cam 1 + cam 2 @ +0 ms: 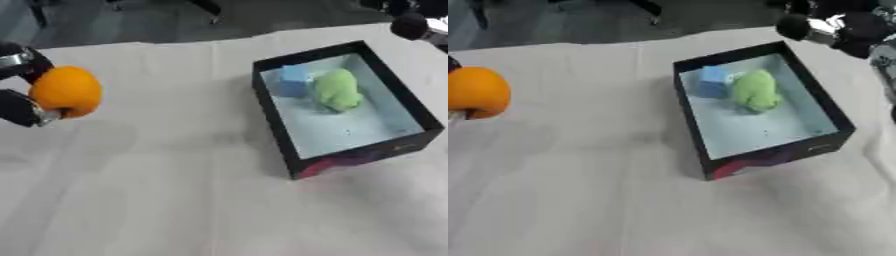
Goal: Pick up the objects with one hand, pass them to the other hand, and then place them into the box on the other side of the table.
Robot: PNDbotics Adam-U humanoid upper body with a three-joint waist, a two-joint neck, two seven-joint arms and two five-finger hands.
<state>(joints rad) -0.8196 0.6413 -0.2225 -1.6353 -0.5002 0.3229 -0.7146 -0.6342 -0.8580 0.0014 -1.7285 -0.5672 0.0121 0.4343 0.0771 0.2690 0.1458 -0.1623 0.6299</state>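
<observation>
At far left, orange fruit [65,92] gripped in left hand [19,107], above table [175,190]

The left hand [19,87] showed at the left edge of the frame, a little above the middle. Its black fingers were curled round an orange fruit [66,92] and held it clear of the table, with a silver joint showing above the fruit and another below it. The right hand [840,27] sat in the upper right corner of the frame. Only dark rounded parts and a silver joint of it showed.
</observation>
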